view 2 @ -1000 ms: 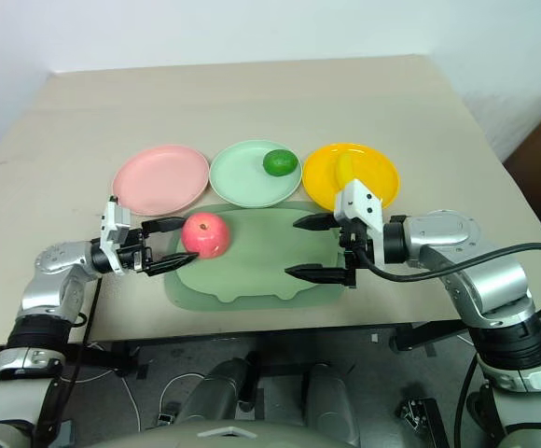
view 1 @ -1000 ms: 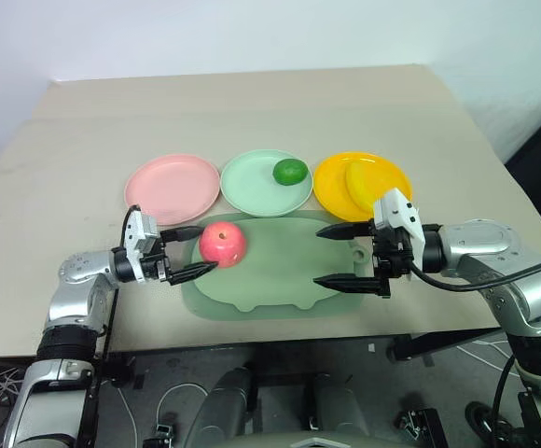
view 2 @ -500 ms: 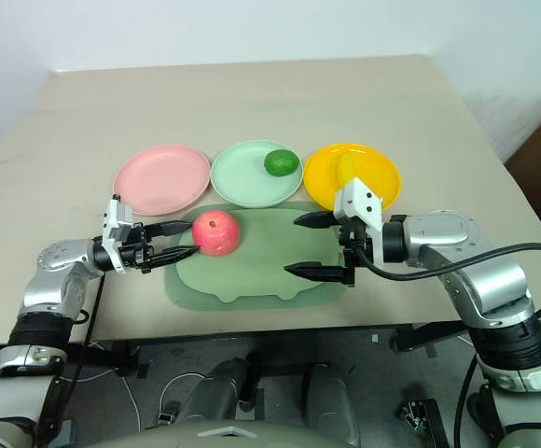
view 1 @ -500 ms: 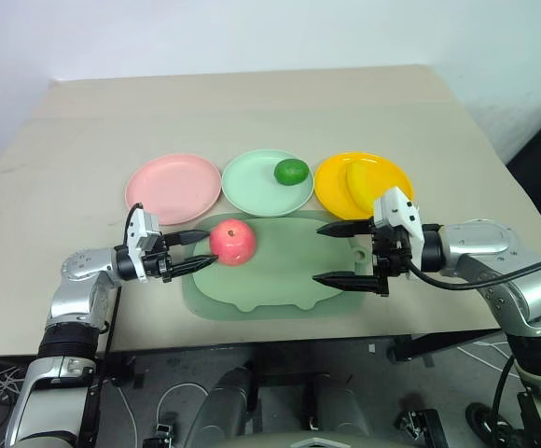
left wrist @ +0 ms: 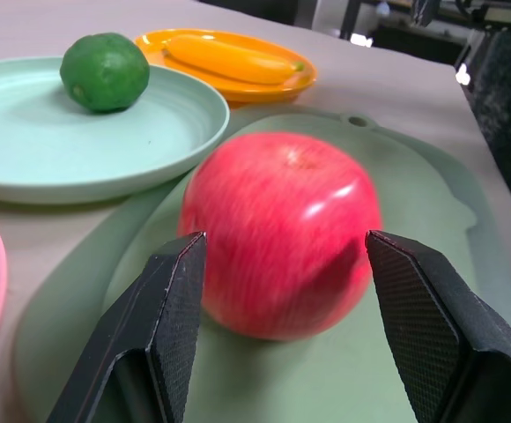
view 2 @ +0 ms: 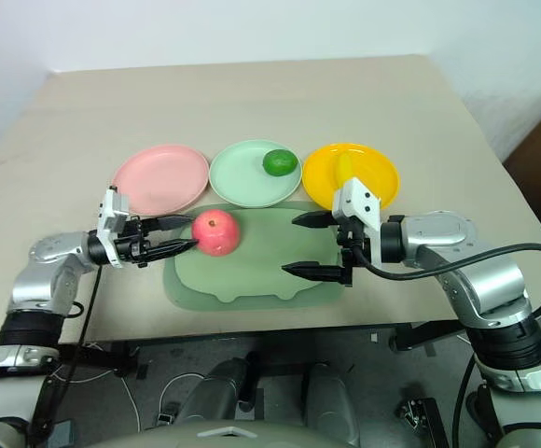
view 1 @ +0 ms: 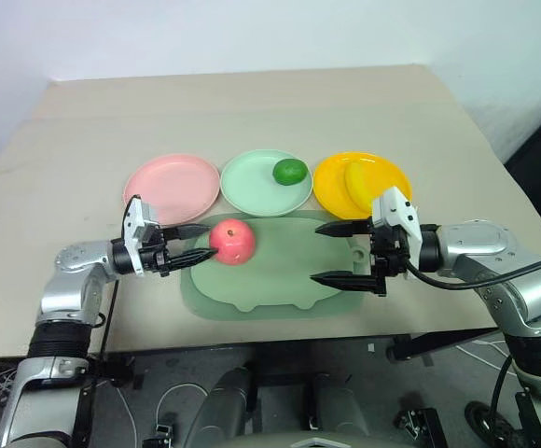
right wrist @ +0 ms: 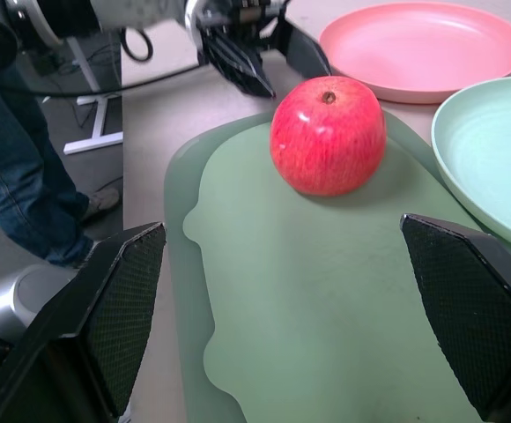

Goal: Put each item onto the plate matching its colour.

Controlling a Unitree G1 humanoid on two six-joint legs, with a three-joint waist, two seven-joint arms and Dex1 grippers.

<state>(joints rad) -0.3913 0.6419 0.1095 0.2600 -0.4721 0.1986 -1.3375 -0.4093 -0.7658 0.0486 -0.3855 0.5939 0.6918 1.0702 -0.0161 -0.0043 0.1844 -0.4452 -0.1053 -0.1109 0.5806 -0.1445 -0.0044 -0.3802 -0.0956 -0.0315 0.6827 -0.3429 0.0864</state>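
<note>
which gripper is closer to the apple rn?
Left. The left gripper is right at the apple, one finger on each side of it. The right gripper hangs over the mat's far side, well apart from it.

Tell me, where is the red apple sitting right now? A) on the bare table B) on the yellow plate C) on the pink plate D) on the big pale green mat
D: the apple rests on the pale green mat, in front of the pink plate, which has nothing on it.
</note>
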